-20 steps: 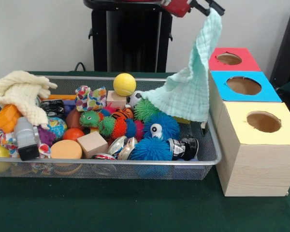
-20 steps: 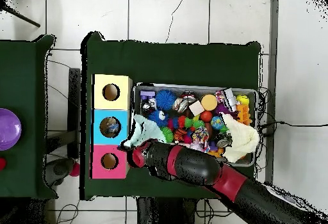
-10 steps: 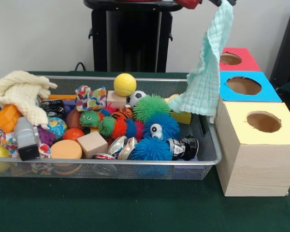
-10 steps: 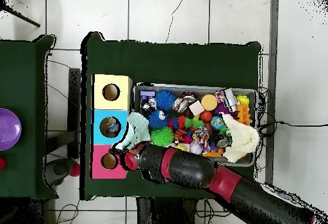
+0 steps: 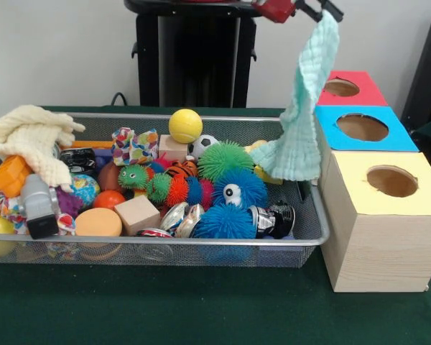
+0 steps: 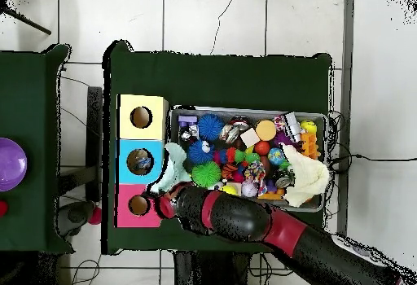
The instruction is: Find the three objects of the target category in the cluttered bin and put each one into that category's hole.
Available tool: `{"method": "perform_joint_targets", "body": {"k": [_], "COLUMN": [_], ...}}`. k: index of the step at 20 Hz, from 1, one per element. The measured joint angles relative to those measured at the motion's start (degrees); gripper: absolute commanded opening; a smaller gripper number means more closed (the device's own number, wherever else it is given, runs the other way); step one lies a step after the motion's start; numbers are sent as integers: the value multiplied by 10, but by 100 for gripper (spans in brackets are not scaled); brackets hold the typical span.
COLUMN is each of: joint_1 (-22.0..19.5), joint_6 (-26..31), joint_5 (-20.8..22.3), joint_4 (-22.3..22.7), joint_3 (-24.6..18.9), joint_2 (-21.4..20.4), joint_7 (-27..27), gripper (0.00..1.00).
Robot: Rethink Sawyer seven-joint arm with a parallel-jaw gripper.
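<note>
At the top right of the front view the claw (image 5: 317, 8) pinches the upper corner of a pale green cloth (image 5: 302, 122), a soft waffle-weave square that hangs in long folds. Its lower hem dangles over the right end of the wire mesh bin (image 5: 201, 248), just beside the wall of the blue-topped box (image 5: 362, 129). From overhead the cloth (image 6: 173, 170) lies between the bin and the blue box, with the claw's end near the red-topped box (image 6: 138, 206).

Three wooden boxes stand in a row at the right, each with a round hole in a coloured lid: red at the back, blue in the middle, a yellow-topped box (image 5: 382, 215) nearest. The blue box's hole, seen from overhead, has something inside it.

The bin is packed: spiky rubber balls in blue (image 5: 226, 221) and green (image 5: 225, 159), a smooth yellow ball (image 5: 184, 125), a plain wooden cube (image 5: 137, 214), a fluffy cream cloth (image 5: 30, 136) heaped at the left end.

The green bench (image 5: 165, 309) is bare along the lower edge of the frame, in front of the bin and the boxes.
</note>
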State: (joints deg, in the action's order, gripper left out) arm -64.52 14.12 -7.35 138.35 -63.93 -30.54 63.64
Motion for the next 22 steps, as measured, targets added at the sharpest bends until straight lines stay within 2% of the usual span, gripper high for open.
{"method": "perform_joint_targets", "body": {"k": [9, 18, 19, 22], "joint_1": [52, 80, 82, 82], "joint_6": [0, 0, 0, 0], "joint_5": [100, 150, 156, 156], "joint_4": [-50, -87, -95, -97], "joint_3": [97, 151, 160, 163], "joint_2": [-29, -55, -63, -65], "joint_7": [0, 0, 0, 0], "gripper": [0, 0, 100, 100]}}
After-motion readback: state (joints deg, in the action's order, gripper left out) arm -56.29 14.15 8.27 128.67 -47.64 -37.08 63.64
